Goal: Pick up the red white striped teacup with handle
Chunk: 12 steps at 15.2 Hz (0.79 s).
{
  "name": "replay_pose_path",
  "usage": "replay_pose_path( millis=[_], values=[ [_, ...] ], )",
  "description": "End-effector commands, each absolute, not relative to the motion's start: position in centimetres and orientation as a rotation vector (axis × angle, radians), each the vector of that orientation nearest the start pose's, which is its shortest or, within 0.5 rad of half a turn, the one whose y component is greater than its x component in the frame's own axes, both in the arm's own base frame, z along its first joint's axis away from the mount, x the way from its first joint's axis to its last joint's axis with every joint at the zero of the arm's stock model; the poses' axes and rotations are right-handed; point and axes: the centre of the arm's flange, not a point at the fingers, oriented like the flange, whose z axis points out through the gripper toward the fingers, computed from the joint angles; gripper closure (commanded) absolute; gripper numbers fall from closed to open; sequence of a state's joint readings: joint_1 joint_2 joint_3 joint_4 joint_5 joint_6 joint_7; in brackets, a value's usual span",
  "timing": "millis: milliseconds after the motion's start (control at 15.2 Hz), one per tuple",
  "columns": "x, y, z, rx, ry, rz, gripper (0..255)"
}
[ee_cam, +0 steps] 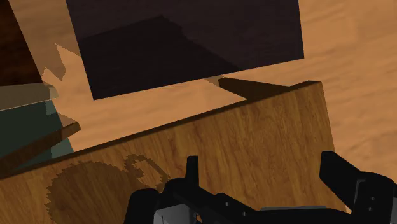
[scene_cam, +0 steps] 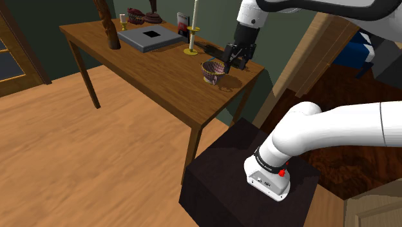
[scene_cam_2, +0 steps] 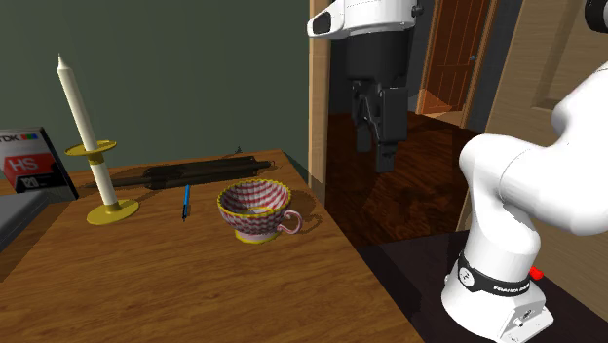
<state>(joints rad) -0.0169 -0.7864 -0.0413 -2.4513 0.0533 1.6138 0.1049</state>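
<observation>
Red-and-white striped teacup (scene_cam_2: 255,209) upright on the wooden worktop (scene_cam_2: 195,283), near its end, beside a candle (scene_cam_2: 78,105). Pincer (scene_cam_2: 380,156) open, empty, above and beside the teacup.

You're looking at a room in a home: plank wood floor (scene_cam: 58,161), dark green wall (scene_cam_2: 175,68), panelled brown wooden door (scene_cam_2: 453,58), and a brown wooden table (scene_cam: 161,77) bearing a white candle in a yellow holder (scene_cam_2: 80,107).

The picture's edge cuts off the cassette (scene_cam_2: 32,166).
</observation>
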Motion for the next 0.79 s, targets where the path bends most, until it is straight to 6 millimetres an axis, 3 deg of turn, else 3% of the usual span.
replay_pose_path(
  millis=[0,726],
  values=[
    [30.7,-1.5,54.9,-3.051,0.235,0.083,0],
    [44.3,-3.6,50.2,-3.174,0.31,0.121,0]
  ],
)
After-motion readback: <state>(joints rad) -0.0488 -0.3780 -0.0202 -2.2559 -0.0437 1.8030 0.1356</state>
